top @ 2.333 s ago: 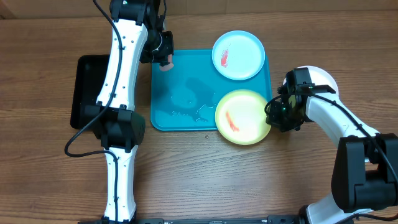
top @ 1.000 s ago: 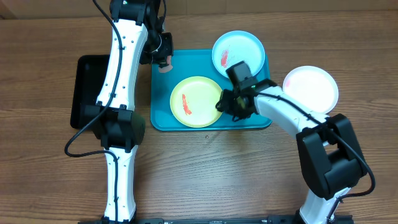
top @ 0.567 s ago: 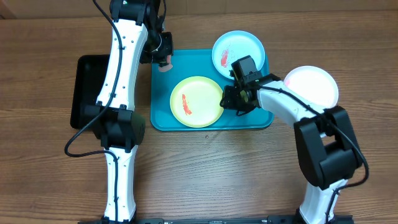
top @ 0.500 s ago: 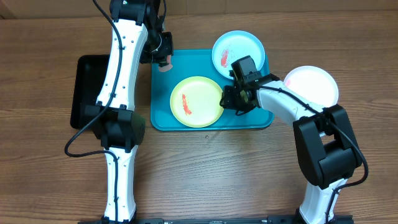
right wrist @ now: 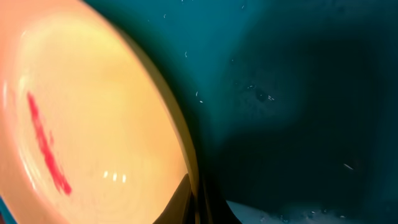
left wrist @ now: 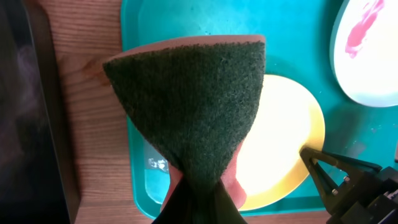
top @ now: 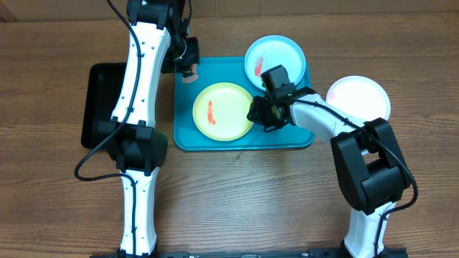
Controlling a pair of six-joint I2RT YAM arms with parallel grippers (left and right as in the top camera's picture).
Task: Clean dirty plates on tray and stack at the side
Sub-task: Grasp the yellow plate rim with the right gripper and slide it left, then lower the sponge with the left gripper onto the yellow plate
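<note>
The yellow-green-rimmed plate lies on the turquoise tray, left of middle, with a red smear on it. My right gripper is shut on its right rim; the right wrist view shows the fingers pinching the rim of the plate. The light-blue-rimmed plate, smeared red, sits at the tray's far right corner. The white plate lies on the table to the right of the tray. My left gripper is shut on a sponge, dark green face up, above the tray's far left corner.
A black rectangular tray lies on the wooden table left of the turquoise tray. Water drops lie on the turquoise tray's floor. In the left wrist view the yellow-green plate and the light-blue plate show beyond the sponge.
My right gripper has carried the yellow-green plate from the tray's right edge to left of its middle, then nudged and turned it a little further left. The left arm has not moved.
</note>
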